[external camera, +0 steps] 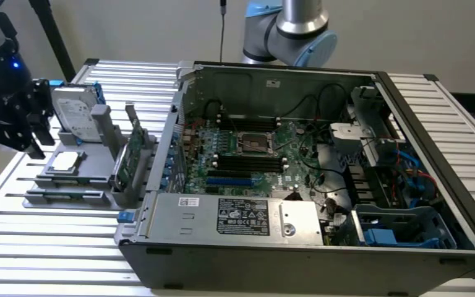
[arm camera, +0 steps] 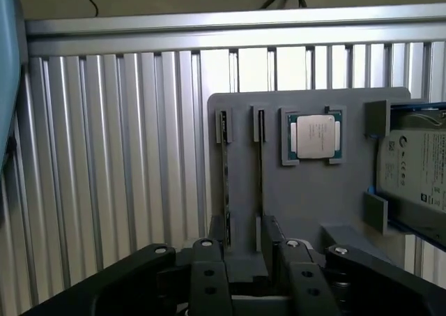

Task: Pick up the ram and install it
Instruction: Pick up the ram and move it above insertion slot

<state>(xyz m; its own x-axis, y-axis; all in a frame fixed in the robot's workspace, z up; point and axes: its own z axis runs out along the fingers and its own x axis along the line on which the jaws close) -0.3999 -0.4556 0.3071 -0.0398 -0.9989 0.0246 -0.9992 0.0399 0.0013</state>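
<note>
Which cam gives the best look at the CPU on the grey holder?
Wrist view: the CPU faces the camera squarely in the grey holder, with its whole lid visible. The exterior view shows it from a slant.

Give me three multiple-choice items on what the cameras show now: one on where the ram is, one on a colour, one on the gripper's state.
1. Where is the ram?
A. On edge in a slot of the grey holder
B. In the gripper
C. Seated on the motherboard

2. What colour are the rails on the hard drive?
A. Red
B. Blue
C. Yellow

3. What state is the gripper in?
A. Shut on the ram
B. Open, holding nothing
C. Shut on the processor

Answers:
1 A: the thin stick stands in a holder slot, untouched.
2 B: blue strips run along the silver drive's edges.
3 B: its fingers stand apart, and only the holder is seen between them.
</note>
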